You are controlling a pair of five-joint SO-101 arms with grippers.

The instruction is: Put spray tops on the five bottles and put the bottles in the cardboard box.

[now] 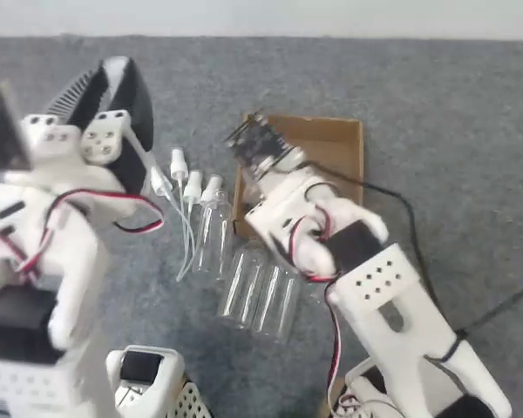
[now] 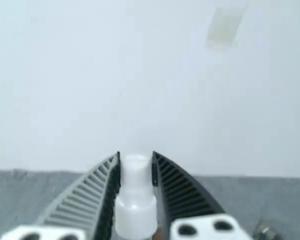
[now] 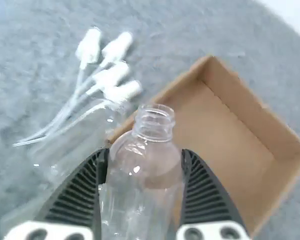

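Open cardboard box (image 1: pixel 338 146), loose bottles (image 1: pixel 257 296) alongside

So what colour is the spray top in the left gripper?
White; the spray top in the left gripper shows best in the left wrist view.

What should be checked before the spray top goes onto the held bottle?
1. The left gripper is shut on the spray top: ok.
2. The right gripper is shut on the bottle: ok.
3. The bottle's mouth is bare, with no top on it: ok.
4. The spray top is lined up with that mouth: not ok; the high view shows the two arms apart.
5. The held top's tube is straight: cannot tell, it is hidden.
6. The cardboard box lies open side up near the bottle: ok.
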